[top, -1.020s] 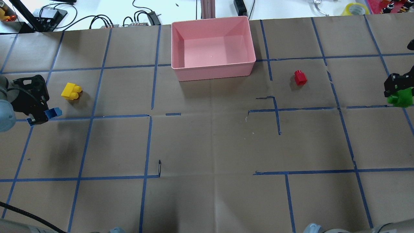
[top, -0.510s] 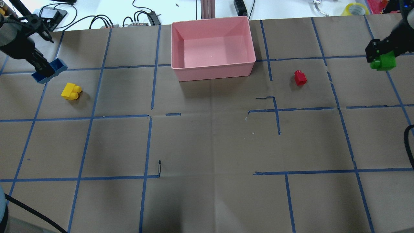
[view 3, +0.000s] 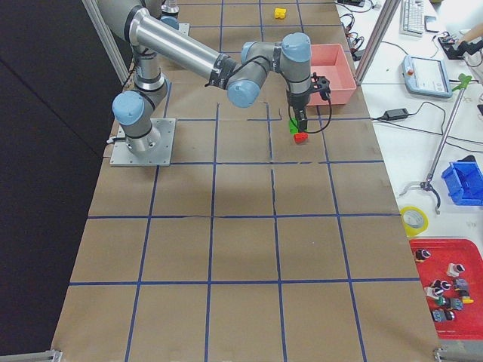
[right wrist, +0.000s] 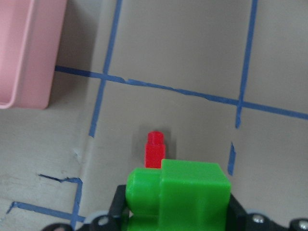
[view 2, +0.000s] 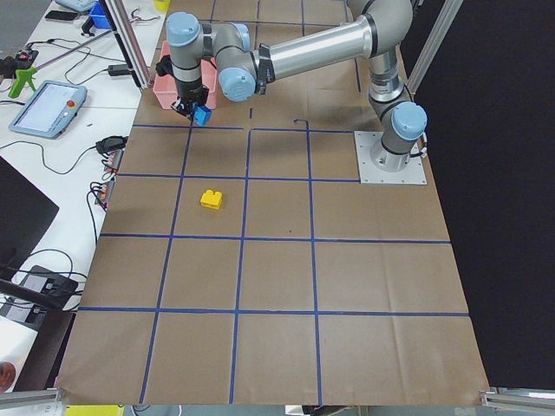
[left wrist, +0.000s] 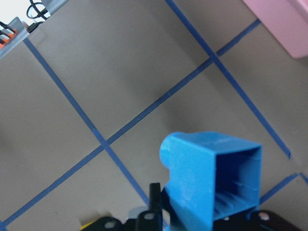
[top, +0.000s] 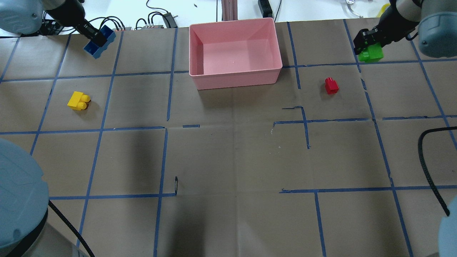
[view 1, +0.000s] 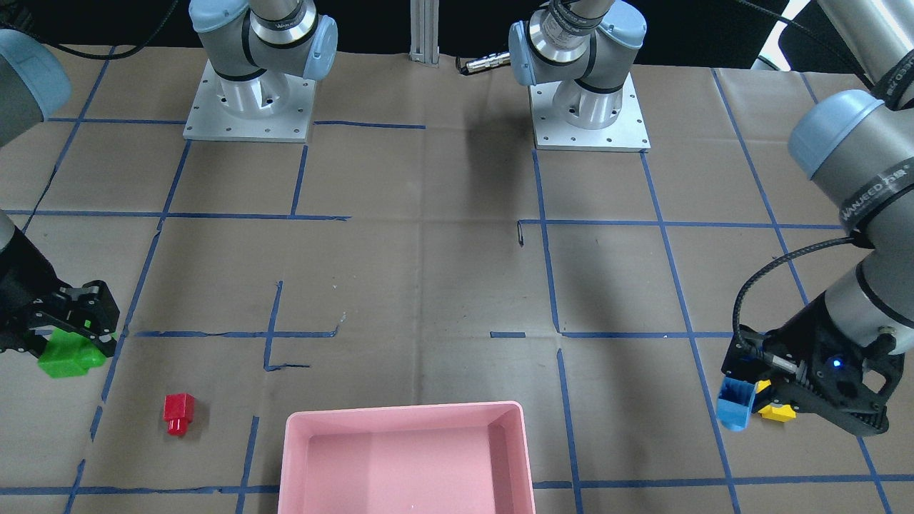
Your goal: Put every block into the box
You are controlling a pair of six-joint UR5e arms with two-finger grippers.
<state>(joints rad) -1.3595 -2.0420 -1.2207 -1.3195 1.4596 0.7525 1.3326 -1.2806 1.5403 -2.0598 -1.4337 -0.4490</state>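
Arm lettering (view 1: 875,189), perhaps "WANSEED"; left end effector (top: 95,38) tight on blue block (top: 103,42), right end effector (top: 368,47) on green block (top: 372,54).

Box (top: 235,78) at far middle of table (top: 228,160), single-stud block (top: 331,86) near its right, two-stud block (top: 78,101) well left

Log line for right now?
left gripper holds blue block; right gripper holds green block; box empty; yellow block, red block on table

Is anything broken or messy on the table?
Only the blue tape looks odd. Near the red block its lines are torn and wrinkled, and they stop short instead of making neat squares. Nothing is spilled.
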